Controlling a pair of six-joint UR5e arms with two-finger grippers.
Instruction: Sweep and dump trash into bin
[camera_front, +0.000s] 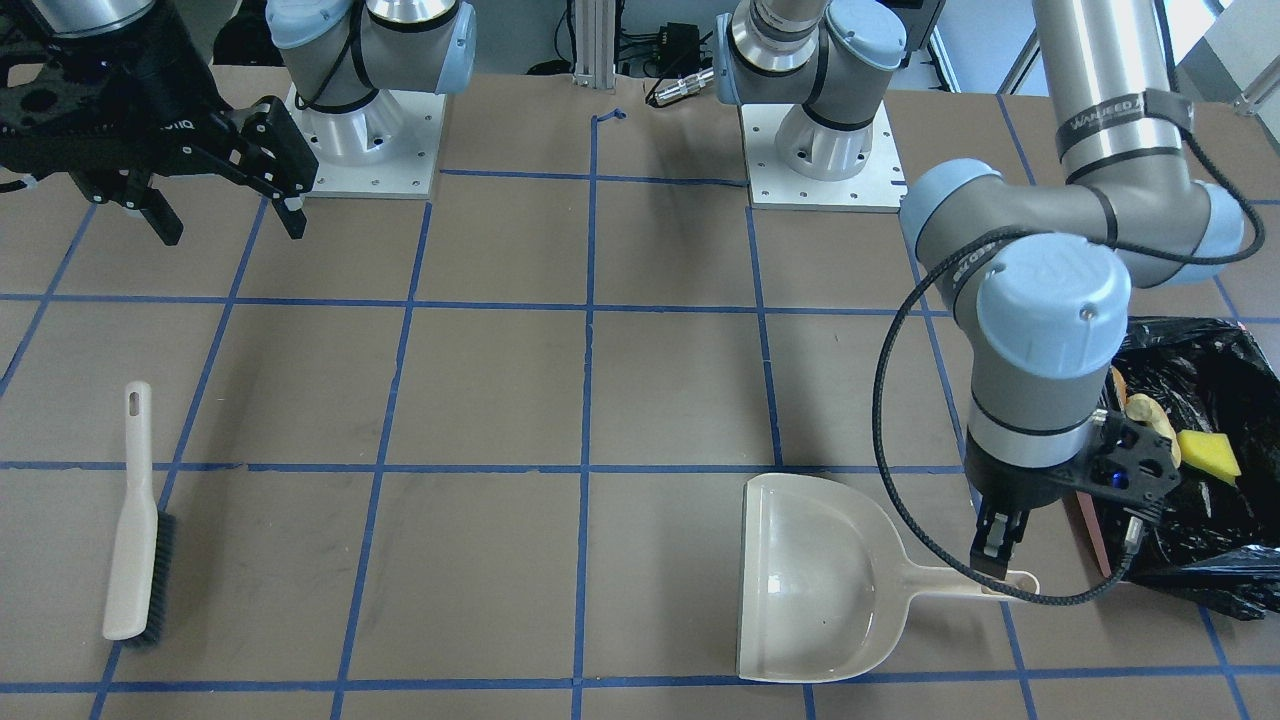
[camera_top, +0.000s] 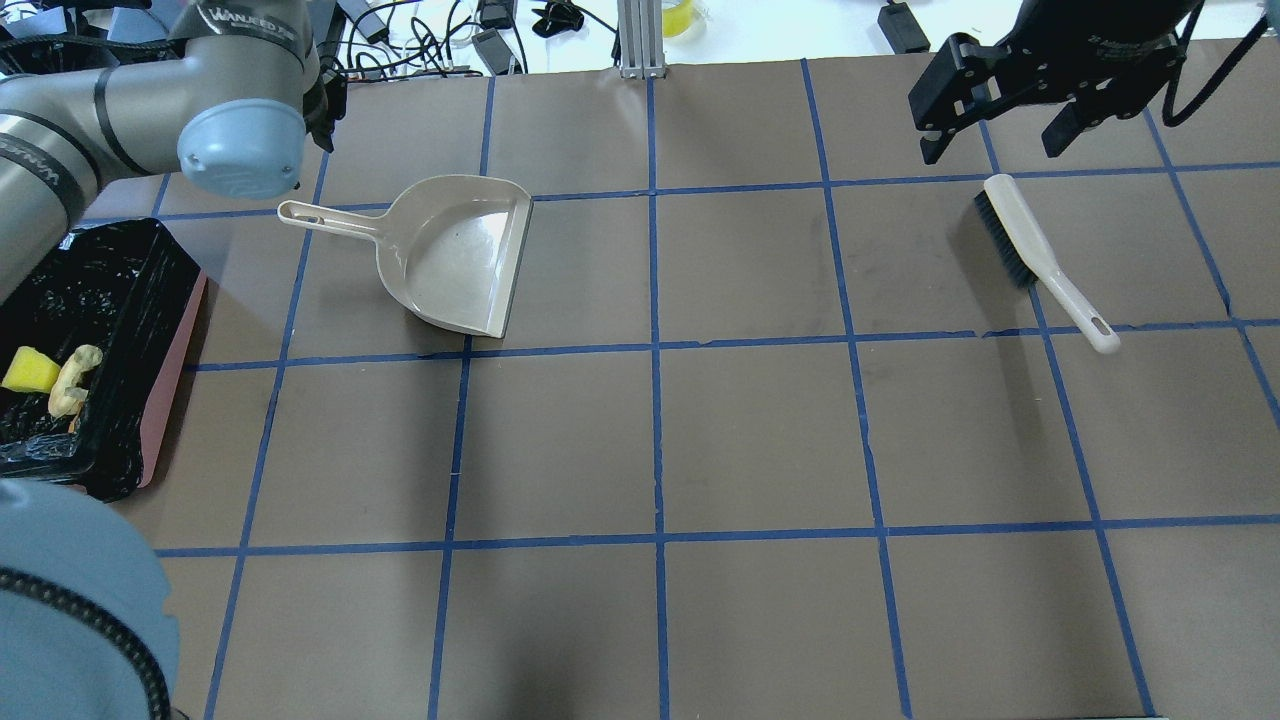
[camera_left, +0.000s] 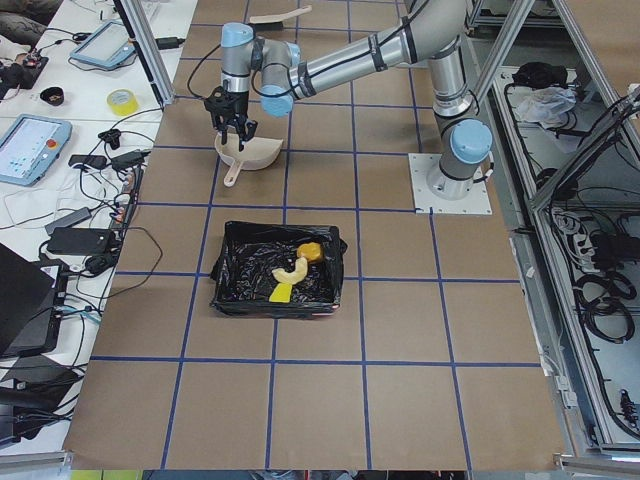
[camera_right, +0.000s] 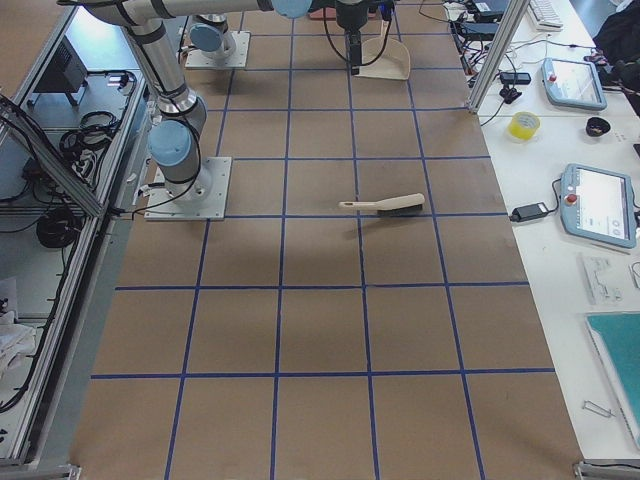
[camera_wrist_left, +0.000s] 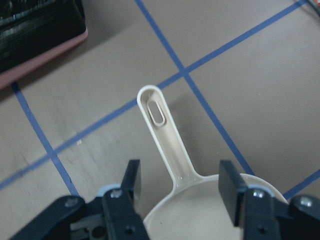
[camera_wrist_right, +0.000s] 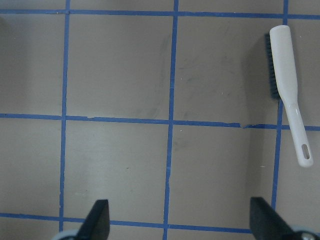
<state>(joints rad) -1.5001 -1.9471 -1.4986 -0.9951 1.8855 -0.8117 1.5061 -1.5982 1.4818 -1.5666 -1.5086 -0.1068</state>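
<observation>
trash (camera_left: 292, 270) lies in bin (camera_left: 225, 272). left gripper (camera_wrist_left: 180, 177) jaws apart, well above dustpan handle (camera_wrist_left: 167, 132). right gripper (camera_wrist_right: 180, 207) spread, empty

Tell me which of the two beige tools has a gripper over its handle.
The dustpan: the open left gripper is well above its handle without touching it. The brush lies free, outside the open right gripper.

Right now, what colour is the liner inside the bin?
The bin liner is crinkled glossy black, best seen in the exterior left view.
</observation>
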